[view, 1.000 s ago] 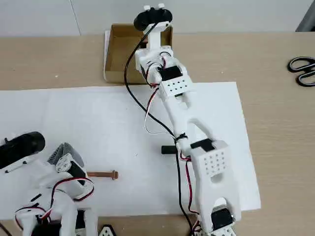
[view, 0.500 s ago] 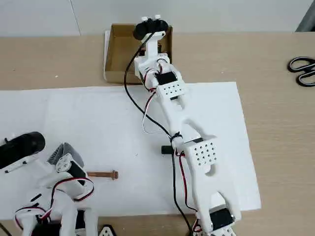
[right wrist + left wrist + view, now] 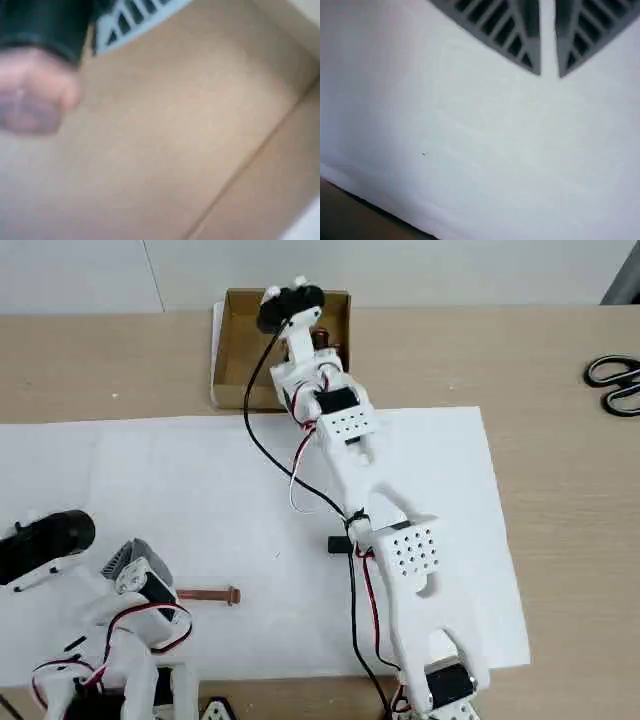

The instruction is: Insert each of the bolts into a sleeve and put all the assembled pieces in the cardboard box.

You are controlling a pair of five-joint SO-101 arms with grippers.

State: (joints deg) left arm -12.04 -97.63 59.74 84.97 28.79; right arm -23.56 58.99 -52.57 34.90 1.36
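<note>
**Step in hand: depositing 1 assembled piece.** The right gripper point(image 3: 305, 336) hangs over the cardboard box point(image 3: 238, 352), which stands at 12 o'clock of the white sheet point(image 3: 200, 490). Its jaws appear clamped on the assembled piece point(image 3: 37, 70), a black sleeve with a bolt head protruding, above the box floor.

Recommended procedure:
1. Lower until the piece is below the rim.
2. Part the jaws only once the piece is inside the walls.
3. Lift straight up before swinging back, so the fingers clear the near wall.

**Edges and room.** The gripper sits toward the box's 3 o'clock wall, and the open floor lies toward 9 o'clock. A loose sleeve point(image 3: 338, 544) lies near the sheet's centre, partly under the right arm, so a low return risks knocking it. A loose bolt point(image 3: 210, 595) lies at 7 o'clock, just beside the left gripper point(image 3: 548, 55). That gripper's jaws are nearly together on nothing, over bare sheet. The scissors point(image 3: 614, 382) at 2 o'clock are well apart from every path.
</note>
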